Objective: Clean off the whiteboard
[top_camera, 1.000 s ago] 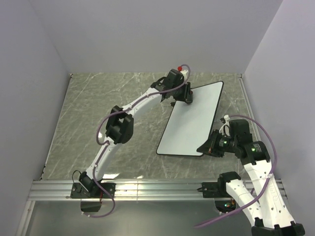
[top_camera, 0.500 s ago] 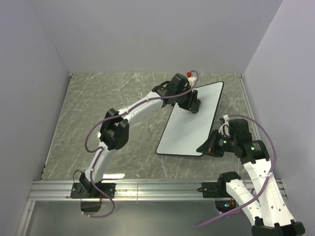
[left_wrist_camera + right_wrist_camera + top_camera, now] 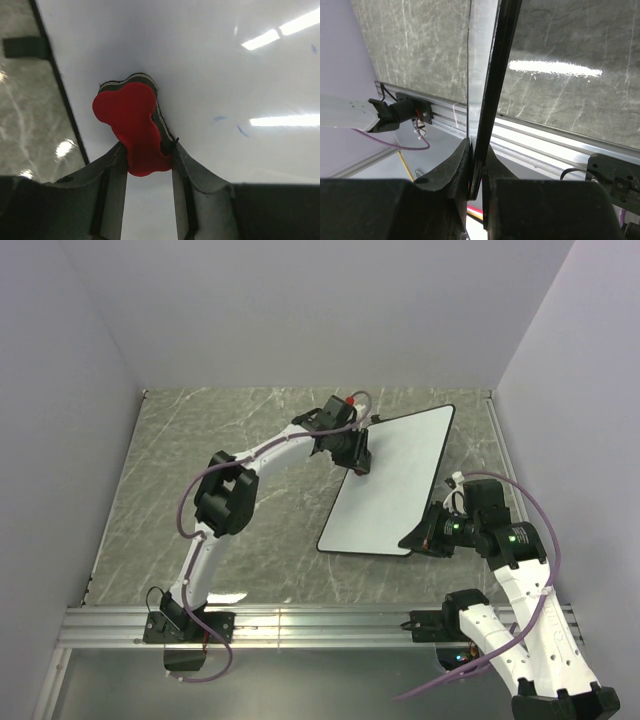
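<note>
"Red lump in the left hand [image 3: 147, 150] — is that the eraser [image 3: 131, 122]?"

"Yes. The two fingers [image 3: 112, 185] are squeezed onto its lower end, and its darker underside lies against the whiteboard [image 3: 400, 475], close to the board's left black rim [image 3: 62, 90]."

"Where does the whiteboard sit?"

"On the right half of the grey marbled surface [image 3: 220, 440], turned at an angle. One corner reaches toward the back right, and the short near edge faces the arm bases."

"And the right hand [image 3: 418, 538]?"

"Clamped on the board at its near right corner — the wrist view shows the thin black edge pinched between both fingers."

"Any ink on it?"

"A few small blue marks [image 3: 240, 131] to the right of the eraser, among the bright reflections of the lamps. From above the board looks plain white."
</note>
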You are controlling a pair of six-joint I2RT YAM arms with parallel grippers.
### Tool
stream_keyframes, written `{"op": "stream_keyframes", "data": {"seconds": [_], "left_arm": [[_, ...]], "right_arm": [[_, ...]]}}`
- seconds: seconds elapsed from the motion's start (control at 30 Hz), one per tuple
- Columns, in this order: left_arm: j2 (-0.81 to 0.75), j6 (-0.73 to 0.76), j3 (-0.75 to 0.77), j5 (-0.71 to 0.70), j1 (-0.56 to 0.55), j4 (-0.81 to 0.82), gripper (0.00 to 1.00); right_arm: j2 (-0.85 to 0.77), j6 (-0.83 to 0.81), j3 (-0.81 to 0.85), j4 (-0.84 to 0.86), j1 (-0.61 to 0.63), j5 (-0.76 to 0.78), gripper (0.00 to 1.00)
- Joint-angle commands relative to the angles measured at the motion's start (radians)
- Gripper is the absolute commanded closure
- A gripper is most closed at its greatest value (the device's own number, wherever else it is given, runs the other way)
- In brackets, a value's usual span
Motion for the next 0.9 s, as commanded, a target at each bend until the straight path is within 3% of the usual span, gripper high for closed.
{"op": "stream_keyframes", "data": {"seconds": [0.0,0.17,0.3,0.6,0.7,0.87], "left_arm": [[0.133,0.018,0.113,0.011,-0.051,-0.094,1.00],[0.187,0.047,0.327,0.053,-0.081,-0.147,1.00],[0.119,0.044,0.278,0.155,-0.126,-0.078,1.00],[-0.054,0.001,0.166,0.199,-0.158,-0.039,1.00],[-0.115,-0.023,0.178,0.150,-0.141,-0.038,1.00],[-0.281,-0.105,0.088,0.077,0.006,0.043,1.00]], "right_arm": [[0.016,-0.181,0.031,0.154,0.044,-0.075,1.00],[0.014,-0.181,0.030,0.152,0.042,-0.073,1.00],[0.016,-0.182,0.033,0.148,0.044,-0.072,1.00],[0.044,-0.185,0.034,0.171,0.044,-0.052,1.00],[0.062,-0.187,0.052,0.183,0.044,-0.012,1.00],[0.112,-0.161,0.167,0.233,0.042,0.045,1.00]]}}
